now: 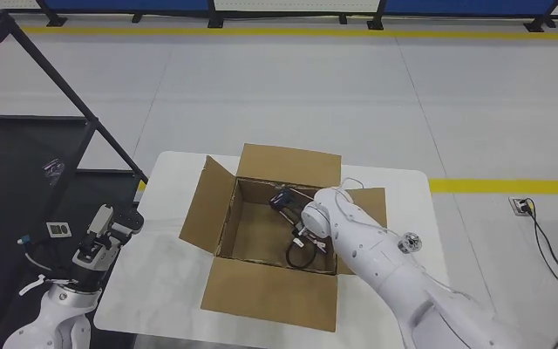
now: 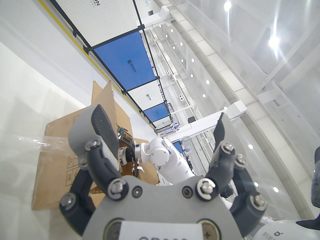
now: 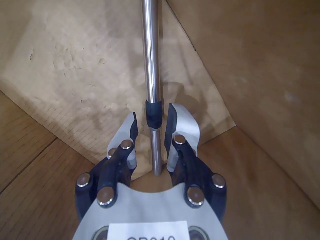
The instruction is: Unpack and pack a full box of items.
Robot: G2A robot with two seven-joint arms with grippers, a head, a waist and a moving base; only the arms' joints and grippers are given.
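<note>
Cardboard box (image 1: 270,297) stands open on the white table (image 1: 179,170), its steel rod (image 3: 150,51) lying inside near a wall crease; right gripper (image 3: 153,116) straddles the rod's black tape band, jaws apart, apparently poised to clamp, while left gripper (image 2: 160,118) sits spread wide beside the table, out of the way.

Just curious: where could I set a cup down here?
Bare table strips lie left and right of the box. Inside, the floor's left half looks bare; it's crowded around the right gripper straddling the metal rod.

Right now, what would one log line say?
right pincer: open, astride metal rod inside box | left pincer: open, empty
</note>
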